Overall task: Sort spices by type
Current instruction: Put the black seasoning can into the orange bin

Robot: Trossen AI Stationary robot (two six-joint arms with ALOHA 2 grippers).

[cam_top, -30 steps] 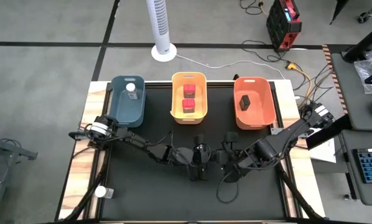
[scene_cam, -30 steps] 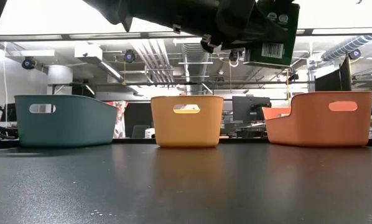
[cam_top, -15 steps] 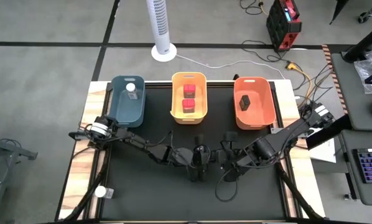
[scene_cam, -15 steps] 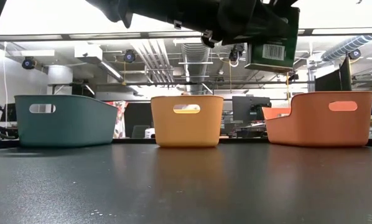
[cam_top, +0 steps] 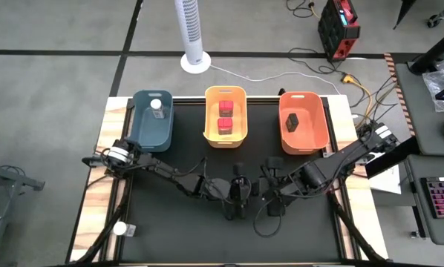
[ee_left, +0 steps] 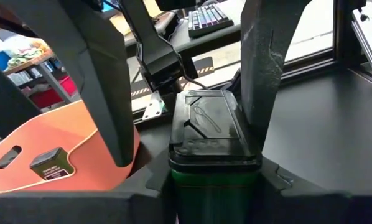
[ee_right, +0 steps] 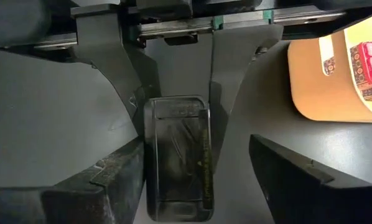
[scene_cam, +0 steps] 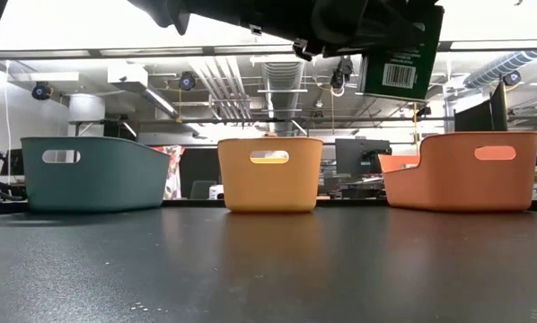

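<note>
Overhead view: even, diffuse light, moderately bright. No hard shadows; soft dark patch only under the arms mid-table (cam_top: 170,245). Black mat matte, no glare. Sharp across frame, no clear bending at the edges.

Low view: strongly backlit. Ceiling (scene_cam: 80,27) blown out to white; arm parts at the top read as near-silhouettes. Table surface carries faint sheen and blurred reflections of the three bins (scene_cam: 268,175). Near foreground soft.

Left wrist view: nearest dark parts out of focus, dim; black jar lid (ee_left: 212,127) catches dull highlights.

Right wrist view: flat, dim light; foreground blurred; yellow bin (ee_right: 335,81) bright by contrast.
</note>
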